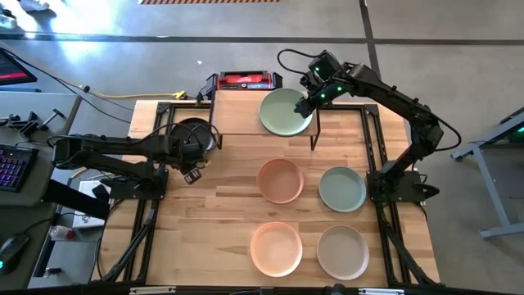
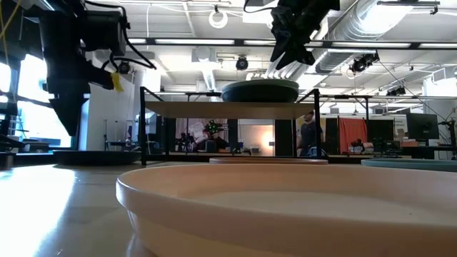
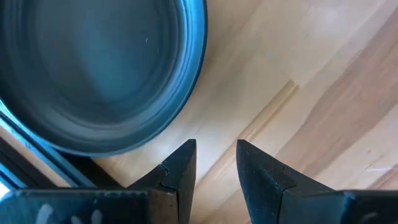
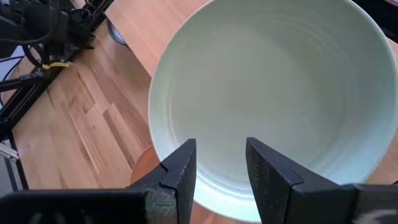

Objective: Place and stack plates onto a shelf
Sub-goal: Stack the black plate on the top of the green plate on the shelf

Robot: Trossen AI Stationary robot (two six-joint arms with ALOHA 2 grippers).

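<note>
One pale green plate already lies on the shelf; the right gripper hovers over its rim, fingers parted a little and holding nothing. You have five plates left to move, as far as can be seen: a black plate on the desk at the shelf's left end, where the left gripper waits just beside it with fingers slightly apart and empty; a peach-pink plate; a second pale green plate; another peach-pink plate; and a beige plate. Judged from this, the task is barely begun.

The high view gives you the whole layout and the count. Only the low view shows the shelf's height and the green plate sitting flat on top. The right wrist view shows the fingers clear of the rim; the left wrist view shows bare desk between fingers and black plate.
</note>
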